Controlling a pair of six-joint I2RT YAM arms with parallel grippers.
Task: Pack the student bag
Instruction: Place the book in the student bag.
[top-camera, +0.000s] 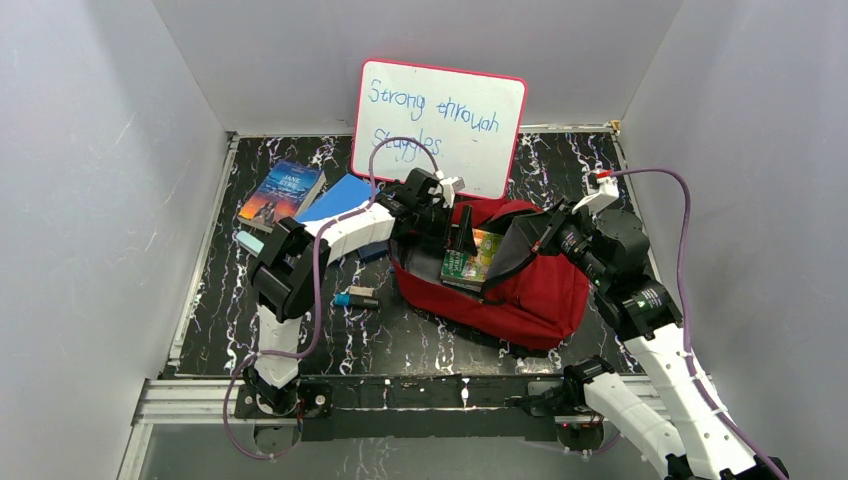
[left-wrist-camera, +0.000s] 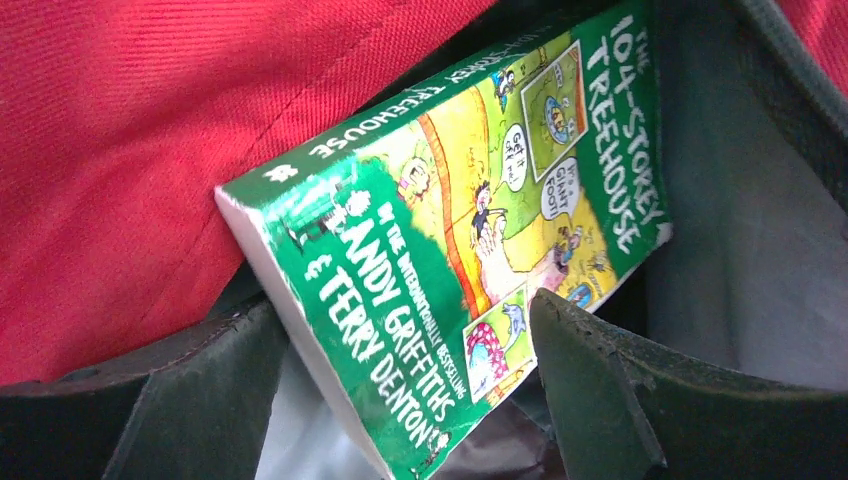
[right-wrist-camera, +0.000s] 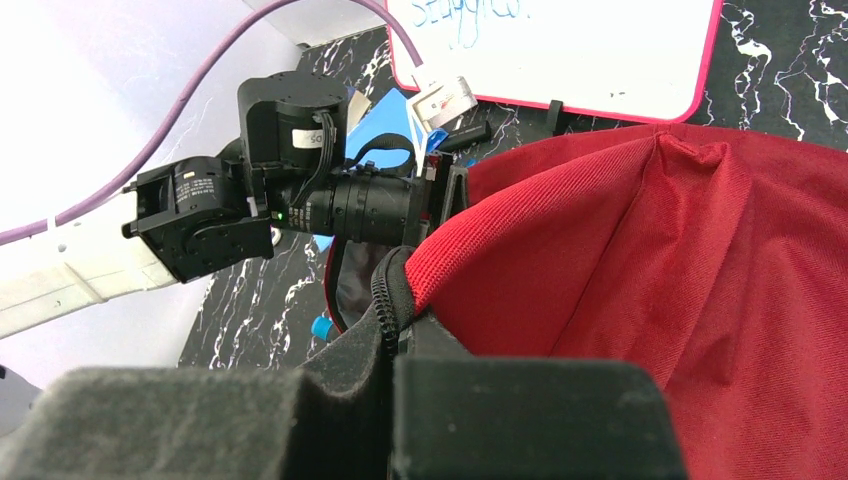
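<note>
Green paperback book (left-wrist-camera: 470, 230): btw spread jaws of left gripper (left-wrist-camera: 400, 305), in soft red fabric student bag (top-camera: 530, 295) (right gripper (right-wrist-camera: 390, 400) clamps rim, propping mouth open).

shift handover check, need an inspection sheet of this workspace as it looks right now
surface: black marbled tabletop, white veins
job's things: red backpack lying open; green paperback tilted in its mouth, partly inside
clutter: whiteboard propped at back; blue-and-orange novel, blue book and small blue-capped item left of the bag
grippers: left gripper open, fingers either side of the paperback; right gripper shut on the backpack's zipper rim
cables: purple cable looping off each wrist
surroundings: plain pale walls on three sides
</note>
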